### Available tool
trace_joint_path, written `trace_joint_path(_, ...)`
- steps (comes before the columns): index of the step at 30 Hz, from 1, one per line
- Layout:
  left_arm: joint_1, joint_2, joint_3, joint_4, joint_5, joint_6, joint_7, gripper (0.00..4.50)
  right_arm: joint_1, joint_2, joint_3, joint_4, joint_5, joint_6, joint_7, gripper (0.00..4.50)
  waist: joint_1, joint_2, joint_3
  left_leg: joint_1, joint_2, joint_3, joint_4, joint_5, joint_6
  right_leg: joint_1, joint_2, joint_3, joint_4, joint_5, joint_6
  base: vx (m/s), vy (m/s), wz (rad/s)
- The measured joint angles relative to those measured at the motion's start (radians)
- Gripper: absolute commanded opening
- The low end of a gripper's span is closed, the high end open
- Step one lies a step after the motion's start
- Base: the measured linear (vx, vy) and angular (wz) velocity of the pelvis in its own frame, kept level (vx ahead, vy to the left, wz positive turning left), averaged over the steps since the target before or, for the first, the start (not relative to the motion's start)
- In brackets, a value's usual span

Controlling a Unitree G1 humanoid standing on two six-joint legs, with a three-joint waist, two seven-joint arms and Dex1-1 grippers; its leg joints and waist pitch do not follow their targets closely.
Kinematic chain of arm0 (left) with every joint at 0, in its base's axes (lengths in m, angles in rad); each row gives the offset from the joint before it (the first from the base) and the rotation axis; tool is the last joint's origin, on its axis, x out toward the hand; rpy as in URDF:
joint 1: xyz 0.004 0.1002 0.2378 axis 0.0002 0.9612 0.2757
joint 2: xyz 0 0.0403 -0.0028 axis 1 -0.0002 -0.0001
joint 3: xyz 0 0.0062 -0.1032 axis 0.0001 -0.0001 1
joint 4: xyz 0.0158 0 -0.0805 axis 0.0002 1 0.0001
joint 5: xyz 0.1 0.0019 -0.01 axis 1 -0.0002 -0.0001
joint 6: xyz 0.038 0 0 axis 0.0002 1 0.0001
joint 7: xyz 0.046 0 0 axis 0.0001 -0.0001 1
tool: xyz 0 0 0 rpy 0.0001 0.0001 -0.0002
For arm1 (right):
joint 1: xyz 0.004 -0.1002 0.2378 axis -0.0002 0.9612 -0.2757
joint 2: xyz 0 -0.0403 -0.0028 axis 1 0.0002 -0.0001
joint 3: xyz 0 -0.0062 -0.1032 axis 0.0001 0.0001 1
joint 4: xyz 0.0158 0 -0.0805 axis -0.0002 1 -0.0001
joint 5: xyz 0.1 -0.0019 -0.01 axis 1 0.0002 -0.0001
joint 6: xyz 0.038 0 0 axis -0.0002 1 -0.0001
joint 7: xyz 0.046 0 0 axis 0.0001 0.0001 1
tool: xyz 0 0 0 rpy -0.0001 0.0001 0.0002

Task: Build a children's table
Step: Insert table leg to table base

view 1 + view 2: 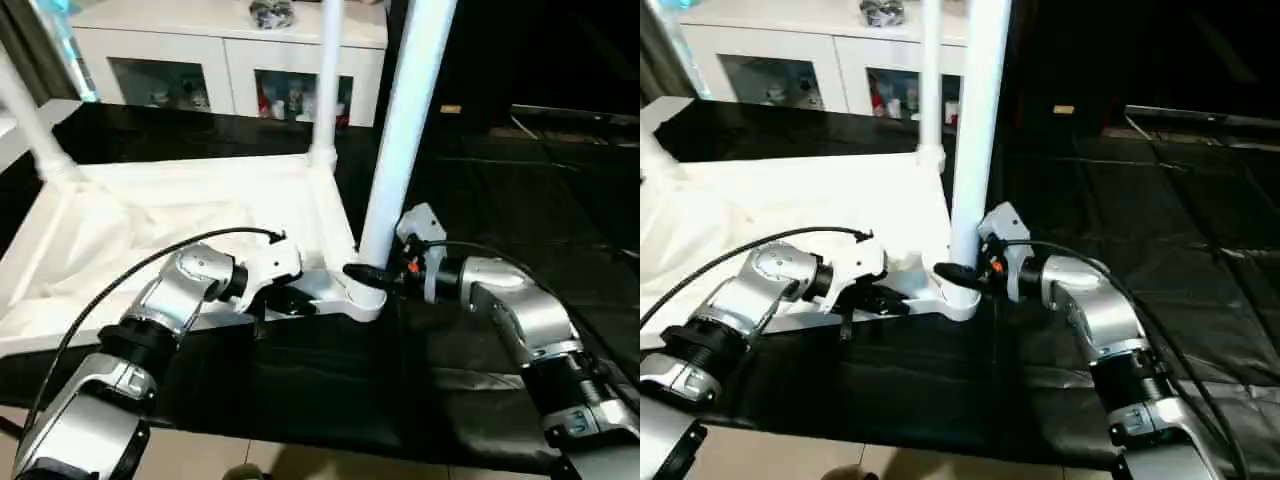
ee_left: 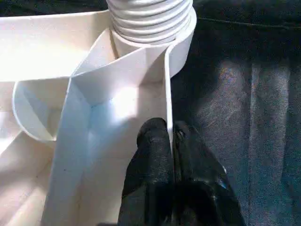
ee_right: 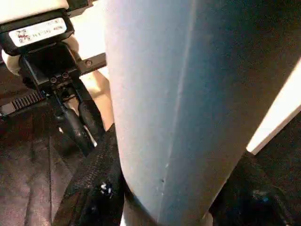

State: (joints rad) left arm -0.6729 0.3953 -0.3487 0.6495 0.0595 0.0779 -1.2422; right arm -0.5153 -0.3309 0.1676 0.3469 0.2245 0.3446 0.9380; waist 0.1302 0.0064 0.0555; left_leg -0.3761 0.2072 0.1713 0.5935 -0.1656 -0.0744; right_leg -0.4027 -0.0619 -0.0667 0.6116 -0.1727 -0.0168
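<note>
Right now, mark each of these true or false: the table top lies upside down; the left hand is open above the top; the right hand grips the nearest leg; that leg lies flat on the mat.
1. The tabletop lies with its underside up. True.
2. The left hand is open above the top. False: it is shut on the tabletop's rim wall.
3. The right hand grips the nearest leg low down. True.
4. That leg lies flat on the mat. False: it stands upright in the corner socket.
</note>
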Motion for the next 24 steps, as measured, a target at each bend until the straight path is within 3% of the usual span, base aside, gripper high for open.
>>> trace_joint_path(10, -0.004, -0.013, 0.000, 0.013, 0.012, -0.019, 0.027, 0.00, 0.005, 0.000, -0.010, 0.002, 0.001, 0.002, -0.007, 1.91, 0.010, 0.001, 0.000, 0.002, 0.000, 0.000, -0.001, 0.000, 0.000, 0.002, 0.000, 0.000, 0.000, 0.000, 0.000, 0.000, 0.000, 0.00)
trace_joint_path(16, -0.015, -0.034, 0.018, 0.053, 0.012, -0.007, 0.062, 0.00, 0.060, 0.069, -0.098, 0.009, 0.054, 0.003, -0.099, 1.91, 0.012, 0.006, 0.001, 0.007, 0.000, 0.000, -0.001, 0.000, 0.000, 0.005, 0.000, 0.000, 0.000, -0.002, 0.003, 0.000, 0.000, 0.00)
trace_joint_path(24, -0.033, -0.042, 0.018, 0.087, 0.012, 0.004, 0.066, 0.00, 0.194, 0.161, -0.156, -0.036, 0.086, -0.134, -0.213, 1.91, 0.011, 0.036, 0.001, 0.008, -0.001, 0.000, -0.003, 0.000, 0.000, 0.005, -0.001, 0.000, -0.001, -0.001, 0.003, 0.000, 0.000, 0.00)
